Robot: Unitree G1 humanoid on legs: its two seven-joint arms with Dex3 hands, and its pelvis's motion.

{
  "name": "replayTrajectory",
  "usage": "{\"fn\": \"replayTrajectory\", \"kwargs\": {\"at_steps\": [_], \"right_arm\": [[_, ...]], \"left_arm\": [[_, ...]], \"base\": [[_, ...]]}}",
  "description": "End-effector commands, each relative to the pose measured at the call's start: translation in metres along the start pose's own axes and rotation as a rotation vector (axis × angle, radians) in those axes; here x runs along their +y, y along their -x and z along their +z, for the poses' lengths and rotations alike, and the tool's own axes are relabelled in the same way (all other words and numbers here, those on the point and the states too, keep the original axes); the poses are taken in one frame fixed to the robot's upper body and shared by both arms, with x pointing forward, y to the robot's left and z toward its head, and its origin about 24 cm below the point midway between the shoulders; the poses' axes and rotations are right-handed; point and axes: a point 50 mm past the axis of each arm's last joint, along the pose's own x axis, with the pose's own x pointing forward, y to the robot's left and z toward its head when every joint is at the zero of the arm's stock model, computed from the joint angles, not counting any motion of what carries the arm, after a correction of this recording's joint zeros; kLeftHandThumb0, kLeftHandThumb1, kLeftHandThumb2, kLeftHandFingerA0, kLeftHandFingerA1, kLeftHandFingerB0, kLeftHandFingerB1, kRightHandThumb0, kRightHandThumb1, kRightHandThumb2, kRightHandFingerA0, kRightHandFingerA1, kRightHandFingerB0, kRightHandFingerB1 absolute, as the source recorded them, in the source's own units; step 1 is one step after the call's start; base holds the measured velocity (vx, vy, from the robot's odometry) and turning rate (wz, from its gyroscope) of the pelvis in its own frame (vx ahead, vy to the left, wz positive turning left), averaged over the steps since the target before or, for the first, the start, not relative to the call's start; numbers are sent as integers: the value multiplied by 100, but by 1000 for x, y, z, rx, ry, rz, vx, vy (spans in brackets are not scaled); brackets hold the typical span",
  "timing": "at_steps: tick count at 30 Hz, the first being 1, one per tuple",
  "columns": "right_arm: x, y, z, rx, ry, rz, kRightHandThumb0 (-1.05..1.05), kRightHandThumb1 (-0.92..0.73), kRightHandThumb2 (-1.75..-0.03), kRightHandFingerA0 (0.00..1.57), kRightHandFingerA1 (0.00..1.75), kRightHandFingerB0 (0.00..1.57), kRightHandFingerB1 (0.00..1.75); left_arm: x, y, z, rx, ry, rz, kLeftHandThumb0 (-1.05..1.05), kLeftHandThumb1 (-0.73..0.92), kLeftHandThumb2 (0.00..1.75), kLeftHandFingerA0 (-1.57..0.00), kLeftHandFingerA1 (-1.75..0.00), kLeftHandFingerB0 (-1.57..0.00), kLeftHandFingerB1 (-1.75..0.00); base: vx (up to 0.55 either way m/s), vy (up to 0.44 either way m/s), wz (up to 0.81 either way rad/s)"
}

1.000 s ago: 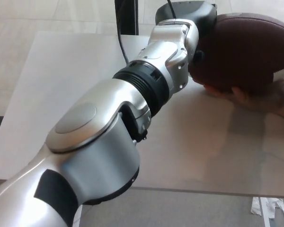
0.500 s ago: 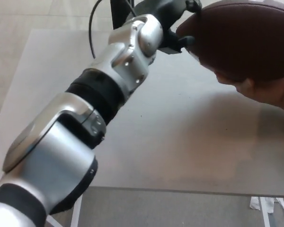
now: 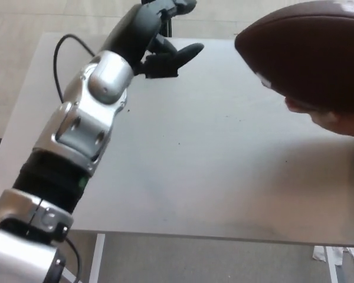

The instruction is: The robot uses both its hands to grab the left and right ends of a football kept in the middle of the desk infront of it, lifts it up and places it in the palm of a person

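The silver left arm (image 3: 76, 135) comes in from the bottom left corner and goes up across the desk (image 3: 212, 177). A black cable (image 3: 58, 53) makes a loop beside its wrist. At the end of the arm, the black left hand (image 3: 159, 38) hangs above the far part of the desk. Its fingers (image 3: 186, 52) are spread apart and hold nothing; one thick finger points toward the ball.

To the right of this hand, well apart from it, is the brown football (image 3: 310, 56). Between the fingertip and the near end of the ball there is a clear gap of bare desk. The football lies on the palm of a person's hand (image 3: 336, 121), which shows under the ball, at its lower right side, next to the edge of the picture. The ball is a little tilted, with its pointed end toward the left hand. The robot's right hand does not show in the picture.
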Motion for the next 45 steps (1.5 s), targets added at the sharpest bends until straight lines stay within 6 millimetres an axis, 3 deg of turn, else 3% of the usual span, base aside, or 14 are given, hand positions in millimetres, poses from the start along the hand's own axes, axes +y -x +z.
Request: {"fn": "replayTrajectory", "kwargs": {"at_steps": [1, 10, 11, 12, 15, 21, 29, 30, 31, 33, 40, 41, 42, 45], "right_arm": [[-101, 148, 52, -94, 187, 227, -69, -78, -64, 36, 43, 26, 30], [-211, 173, 24, -162, 266, -430, -54, -79, -69, 99, 157, 25, 70], [-222, 171, 20, -188, 282, -482, -46, -67, -104, 72, 98, 39, 72], [-234, 169, 13, -98, 249, -548, -59, -78, -64, 56, 117, 24, 75], [-248, 170, 5, -36, 218, -629, -68, -63, -97, 79, 123, 21, 67], [-258, 148, -11, 82, 105, -873, -48, -75, -62, 68, 152, 20, 89], [-225, 98, -29, 292, 116, -848, -52, -83, -65, 34, 130, 0, 11], [-225, 94, -33, 317, 150, -855, -67, -75, -90, 25, 98, 0, 3], [-224, 91, -35, 336, 123, -835, -53, -90, -74, 0, 2, 0, 0], [-224, 90, -40, 355, 77, -791, -54, -92, -71, 0, 0, 0, 0], [-223, 73, -54, 395, -64, -926, -53, -77, -94, 0, 19, 0, 15], [-226, 68, -54, 429, -10, -979, -30, -75, -121, 19, 71, 2, 57], [-232, 62, -56, 446, -35, -992, -44, -80, -57, 48, 167, 7, 40], [-239, 72, -62, 385, 17, -828, -55, -55, -80, 55, 108, 4, 46]], "left_arm": [[113, 278, -36, -168, 314, 550, -78, 66, 100, -45, -68, -13, -43], [147, 433, -108, 46, 162, 1175, -73, 70, 102, -50, -73, -22, -49], [146, 447, -119, 77, 173, 1229, -67, 82, 64, -54, -74, -30, -38], [142, 461, -132, 146, 182, 1308, -70, 83, 65, -63, -77, -34, -42], [137, 475, -150, 205, 229, 1387, -72, 82, 64, -64, -81, -29, -44], [142, 453, -165, 255, 309, 1476, -77, 70, 103, -50, -82, -18, -52], [150, 388, -160, 210, 378, 1448, -64, 89, 67, -38, -85, -15, -44], [149, 384, -159, 208, 380, 1451, -66, 71, 105, -41, -77, -11, -51], [147, 383, -160, 221, 383, 1458, -61, 90, 66, -40, -80, -14, -42], [145, 381, -165, 254, 386, 1463, -62, 88, 66, -42, -80, -15, -43], [123, 386, -218, 749, 511, 1193, -64, 83, 65, -38, -82, -13, -35], [117, 389, -227, 817, 520, 1123, -61, 81, 64, -43, -80, -14, -34], [101, 395, -250, 978, 550, 1008, -61, 76, 63, -52, -62, -22, -31], [69, 400, -262, 1105, 557, 687, -67, 76, 63, -41, -56, -27, -34]], "base": [[0, 0, 0], [0, 0, 0], [0, 0, 0], [0, 0, 0], [0, 0, 0], [0, 0, 0], [0, 0, 0], [0, 0, 0], [0, 0, 0], [0, 0, 0], [0, 0, 0], [0, 0, 0], [0, 0, 0], [0, 0, 0]]}}
